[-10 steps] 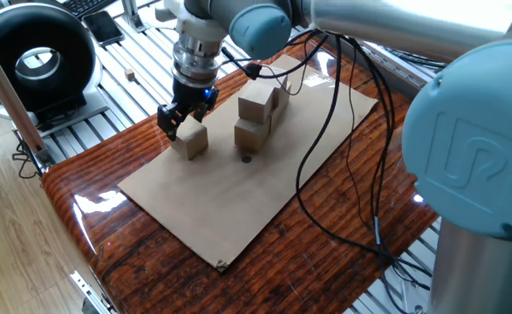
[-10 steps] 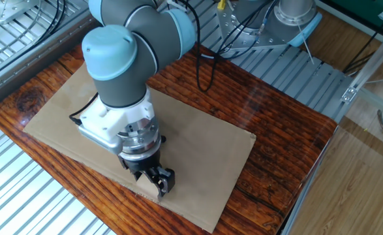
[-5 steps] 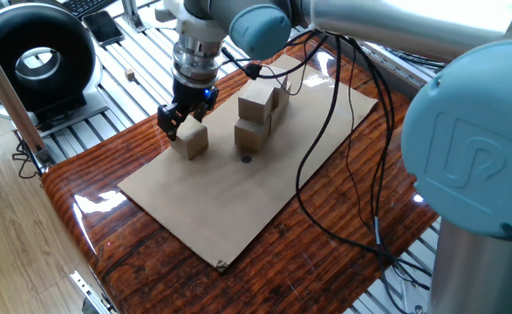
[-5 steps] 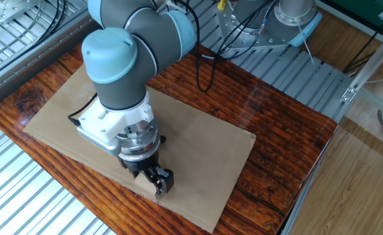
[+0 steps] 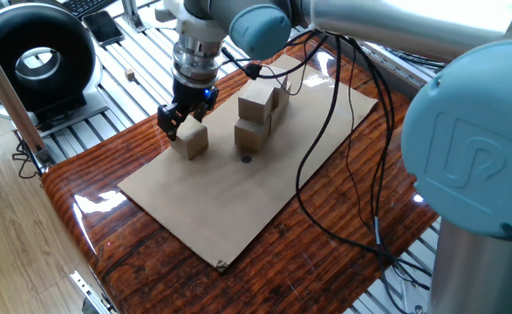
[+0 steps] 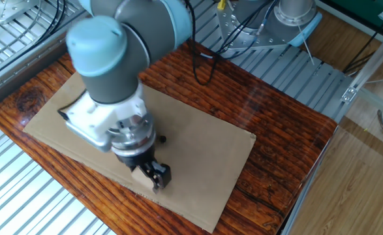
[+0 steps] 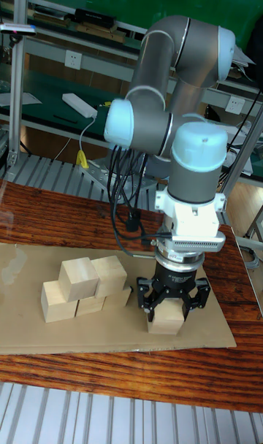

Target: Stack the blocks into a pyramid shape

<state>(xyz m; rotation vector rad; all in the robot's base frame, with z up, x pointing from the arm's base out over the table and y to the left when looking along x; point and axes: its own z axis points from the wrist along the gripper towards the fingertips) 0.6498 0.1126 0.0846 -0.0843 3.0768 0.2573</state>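
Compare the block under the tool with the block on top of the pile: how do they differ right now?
The block under the tool sits alone on the cardboard, between the fingers of the tool. The top block rests raised on other blocks, with another block right beside it. Both are plain tan wooden cubes of seemingly equal size.

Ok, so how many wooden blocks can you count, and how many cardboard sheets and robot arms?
Plain light-tan wooden cubes: 6 (5 in the pile, 1 at the jaws)
Flat brown cardboard sheet: 1
Grey and blue robot arm: 1
Total: 8
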